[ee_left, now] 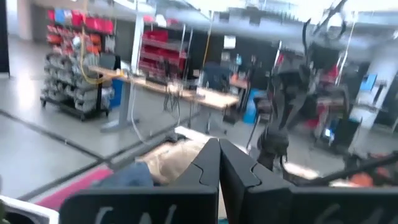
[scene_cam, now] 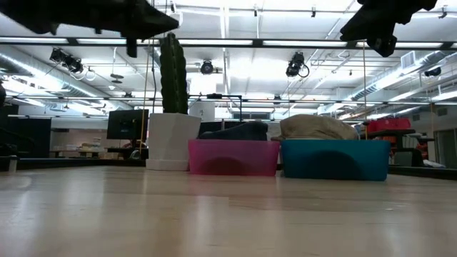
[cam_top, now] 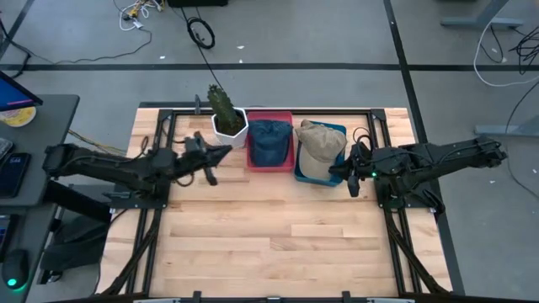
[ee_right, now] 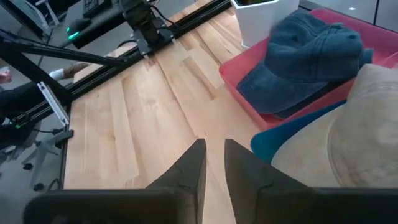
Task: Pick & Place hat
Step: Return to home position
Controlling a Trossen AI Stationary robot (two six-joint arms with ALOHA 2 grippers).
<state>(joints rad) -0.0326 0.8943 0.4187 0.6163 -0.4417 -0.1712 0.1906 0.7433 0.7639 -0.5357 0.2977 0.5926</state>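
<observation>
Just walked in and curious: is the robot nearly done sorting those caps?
Nearly done. The blue cap lies in the pink bin, the tan cap in the blue bin; none is left on the table. The left pincer and right pincer hold nothing, so only parking the arms seems left.
</observation>
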